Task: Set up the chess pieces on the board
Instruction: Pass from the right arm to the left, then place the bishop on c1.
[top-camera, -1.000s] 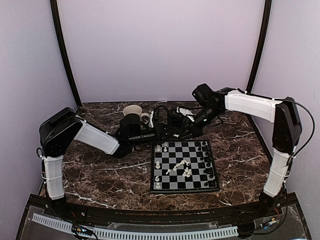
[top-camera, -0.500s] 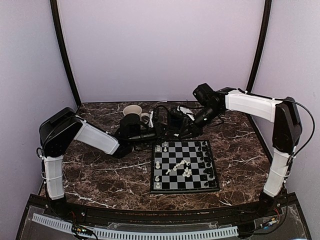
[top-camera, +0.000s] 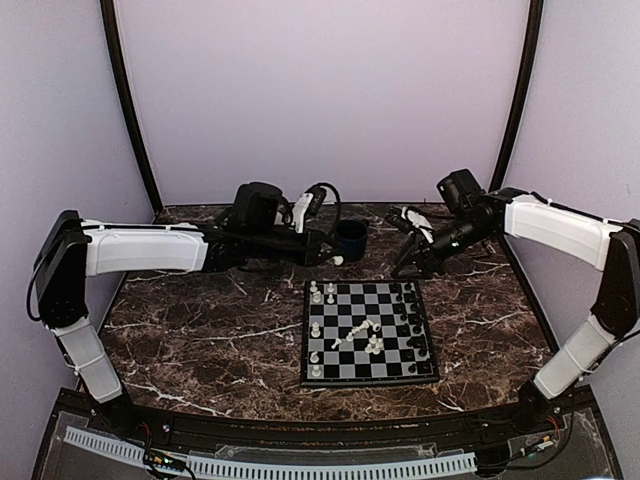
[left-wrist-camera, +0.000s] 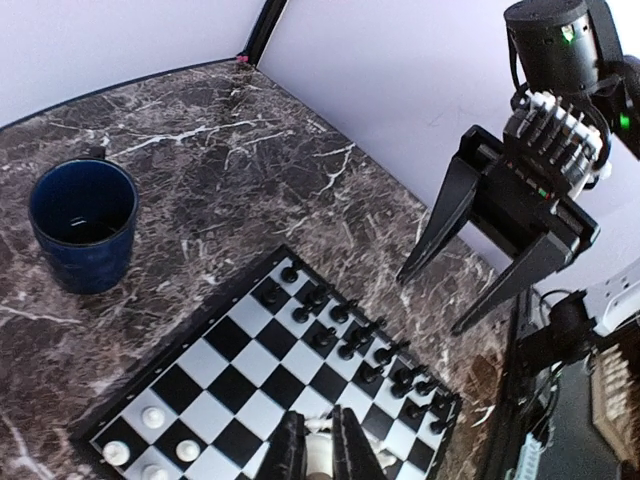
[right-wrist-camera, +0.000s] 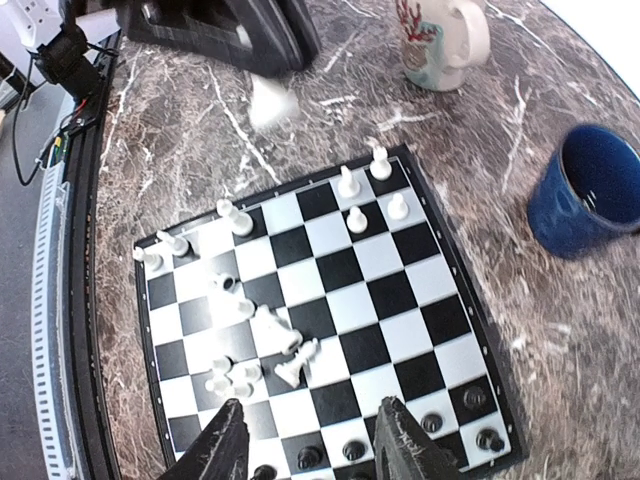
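Note:
The board (top-camera: 385, 311) (left-wrist-camera: 232, 392) (right-wrist-camera: 392, 300) lies mid-table. A few white chess pieces (top-camera: 316, 330) stand along its left side, and more lie in a heap (top-camera: 360, 335) (right-wrist-camera: 262, 340) near the middle. Black pieces (top-camera: 412, 320) (left-wrist-camera: 345, 340) fill the right side. My left gripper (top-camera: 330, 255) (left-wrist-camera: 318, 418) hangs behind the board's back-left corner, shut on a white chess piece (left-wrist-camera: 318, 458). My right gripper (top-camera: 412, 268) (right-wrist-camera: 310, 405) (left-wrist-camera: 428, 305) stands open and empty above the board's back-right corner.
A blue mug (top-camera: 350, 238) (left-wrist-camera: 82, 225) (right-wrist-camera: 595, 195) stands upright behind the board, just right of the left gripper. A white patterned mug (right-wrist-camera: 440, 40) stands further left. Lilac walls close in the marble table (top-camera: 200, 340) at the back and sides.
The two grippers, close together at the back, have parted. The right one drew back to the right and opened. The left arm stretched out along the back and its jaws closed.

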